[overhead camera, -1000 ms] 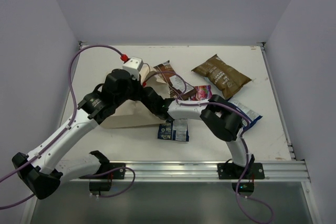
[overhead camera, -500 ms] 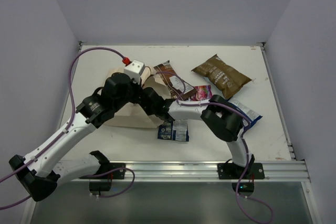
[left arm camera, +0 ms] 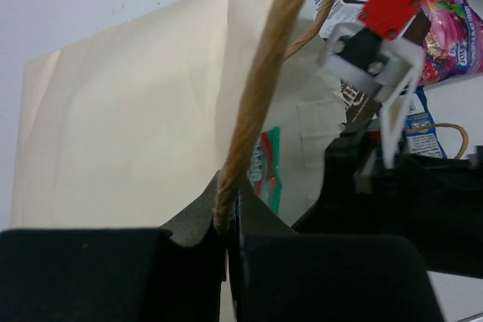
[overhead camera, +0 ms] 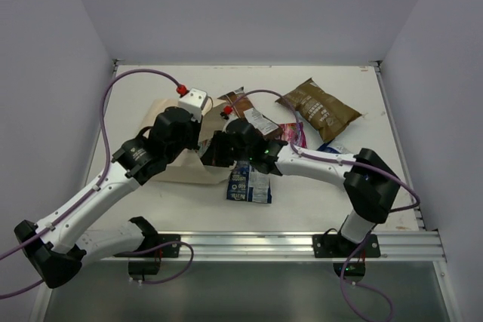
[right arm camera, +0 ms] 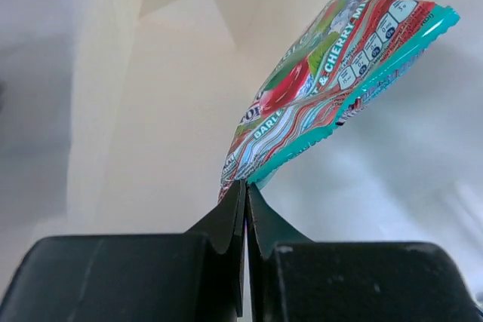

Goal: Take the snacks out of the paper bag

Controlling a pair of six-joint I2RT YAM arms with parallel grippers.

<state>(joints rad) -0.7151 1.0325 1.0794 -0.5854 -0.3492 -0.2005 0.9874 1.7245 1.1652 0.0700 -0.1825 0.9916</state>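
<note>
The cream paper bag [overhead camera: 183, 170] lies on its side at centre left, mouth toward the right. My left gripper [overhead camera: 202, 141] is shut on its string handle [left arm camera: 256, 103] and holds the mouth up. My right gripper [overhead camera: 213, 154] reaches into the mouth and is shut on a corner of the teal packet [right arm camera: 339, 73], which is still inside the bag [right arm camera: 143, 73]. The teal packet [left arm camera: 264, 167] also shows in the left wrist view. On the table lie two brown packets [overhead camera: 318, 108] [overhead camera: 240, 103], the magenta packet [overhead camera: 293, 132] and two blue-and-white packets [overhead camera: 249, 185] [overhead camera: 333, 147].
The loose packets lie right of the bag, under and beside my right forearm [overhead camera: 317, 162]. The table [overhead camera: 302, 201] is walled at the back and both sides. A metal rail [overhead camera: 256, 243] runs along the near edge.
My right arm has drawn back: its elbow swung right and down, and its wrist now sits higher at the bag's mouth. My left gripper has kept hold of the handle, shifting slightly.
</note>
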